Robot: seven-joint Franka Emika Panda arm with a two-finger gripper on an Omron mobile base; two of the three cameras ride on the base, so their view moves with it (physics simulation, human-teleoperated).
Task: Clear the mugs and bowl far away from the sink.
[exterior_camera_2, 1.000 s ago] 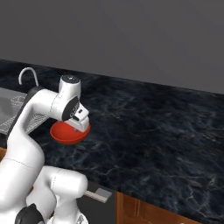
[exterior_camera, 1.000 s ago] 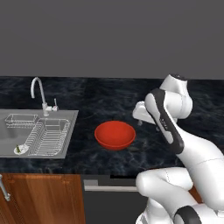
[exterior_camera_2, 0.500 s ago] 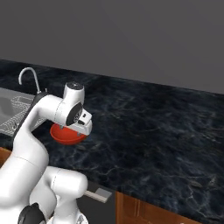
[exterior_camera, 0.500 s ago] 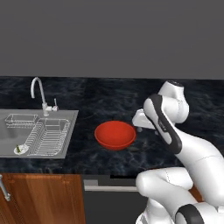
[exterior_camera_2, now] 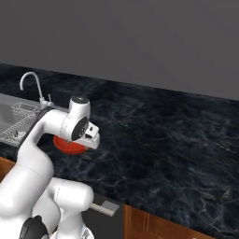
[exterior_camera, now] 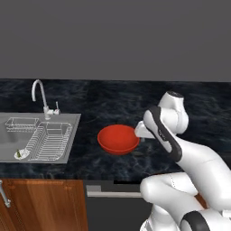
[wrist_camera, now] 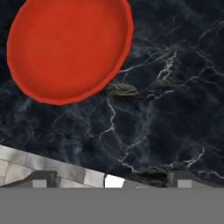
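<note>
Your arm has swung down toward the bowl (exterior_camera: 118,139), which sits mid-tabletop (exterior_camera: 103,101) right of the sink (exterior_camera: 38,137), and your hand (wrist_camera: 111,181) hovers beside it wide open, empty, so grasp comes next.

We see a plain grey wall (exterior_camera: 113,38) filling the upper third of the frame, a black marble counter (exterior_camera_2: 168,140) with pale veins below it, and brown wooden cabinet fronts (exterior_camera: 43,205) at lower left.
</note>
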